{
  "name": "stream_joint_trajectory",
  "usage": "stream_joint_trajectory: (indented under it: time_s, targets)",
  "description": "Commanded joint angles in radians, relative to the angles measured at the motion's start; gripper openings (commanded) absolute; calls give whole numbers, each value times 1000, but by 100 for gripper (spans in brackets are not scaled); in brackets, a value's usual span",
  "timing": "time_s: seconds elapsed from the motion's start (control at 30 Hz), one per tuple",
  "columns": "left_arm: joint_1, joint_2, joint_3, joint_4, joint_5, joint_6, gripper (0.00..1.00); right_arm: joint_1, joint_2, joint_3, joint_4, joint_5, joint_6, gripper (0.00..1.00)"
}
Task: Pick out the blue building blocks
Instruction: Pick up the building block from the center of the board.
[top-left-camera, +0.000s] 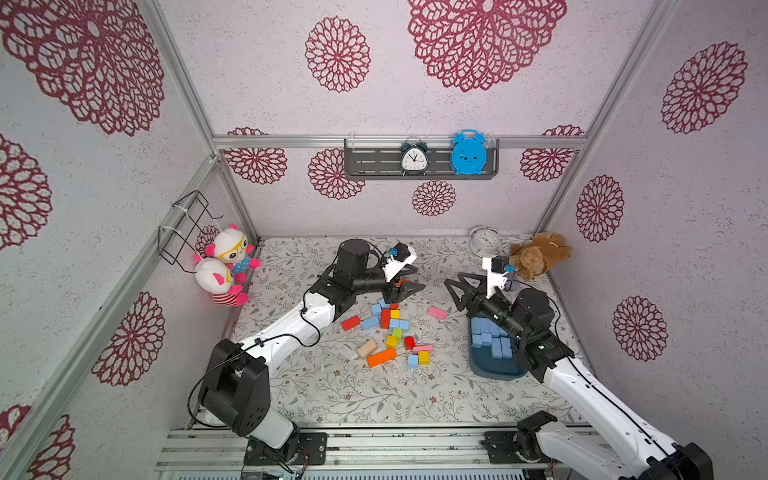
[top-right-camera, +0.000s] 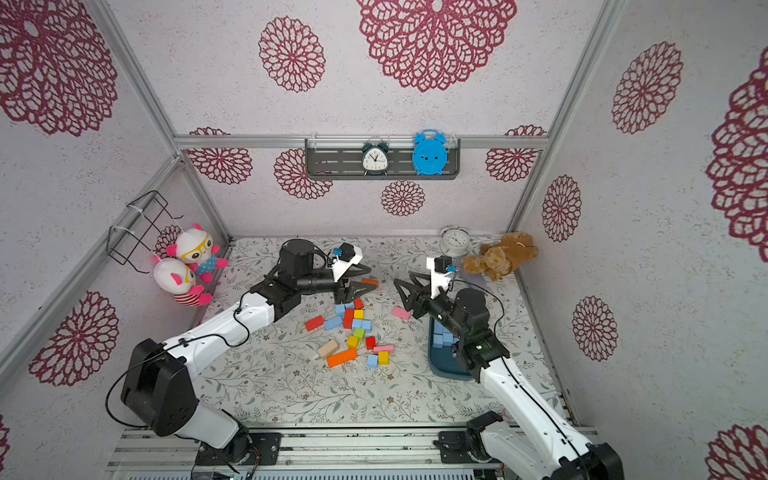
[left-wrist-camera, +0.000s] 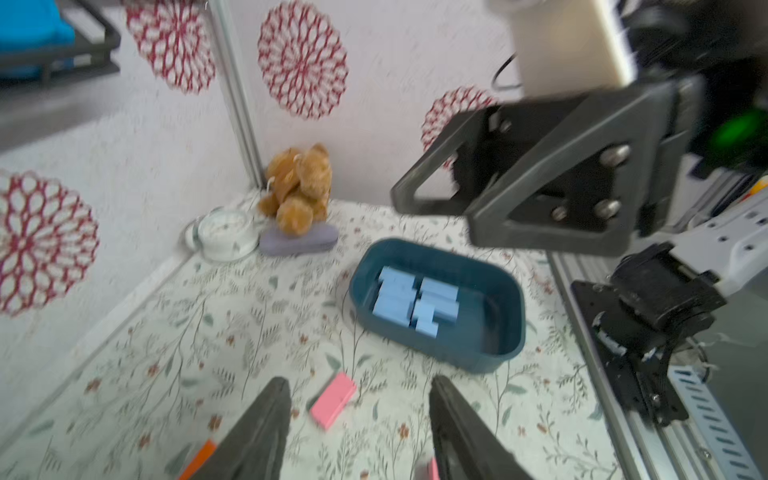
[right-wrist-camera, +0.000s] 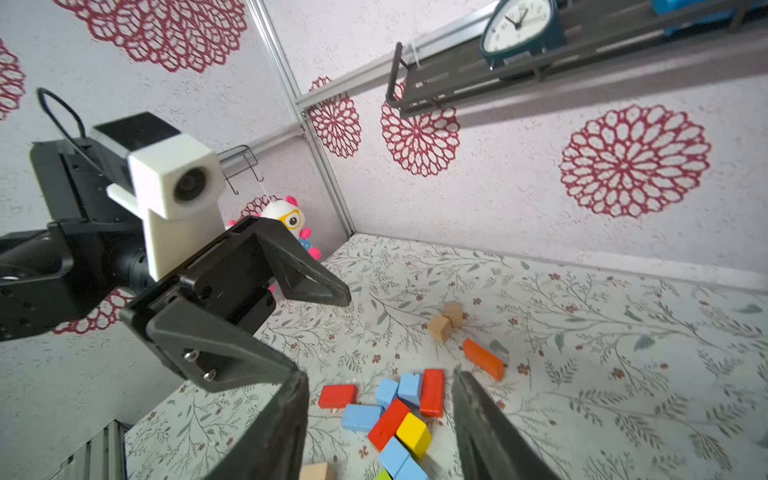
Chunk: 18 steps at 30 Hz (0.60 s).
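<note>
In the tub (left-wrist-camera: 436, 349), blue building blocks (left-wrist-camera: 399, 291); part-hidden in top views.

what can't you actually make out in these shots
- Tub: in both top views the right arm covers part of it, so the blue blocks inside cannot be counted.
- Small clock: in the left wrist view, motion blur makes its face unreadable.
- Green block: in the right wrist view, the picture's edge cuts it off, so its shape cannot be told.
</note>
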Motion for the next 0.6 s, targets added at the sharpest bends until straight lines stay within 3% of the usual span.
stream_joint_trajectory:
  time_s: [0.0, 0.23, 0.57]
  targets:
    - [53, 76, 49, -367, -199, 210, 57, -6, -41, -47, -19, 53, 39, 59]
    - [95, 236, 91, -564, -452, 318, 61, -5, -78, -87, -51, 78, 58, 59]
    - [93, 317, 42, -579, -562, 331, 65, -6, -89, -103, -73, 67, 58, 59]
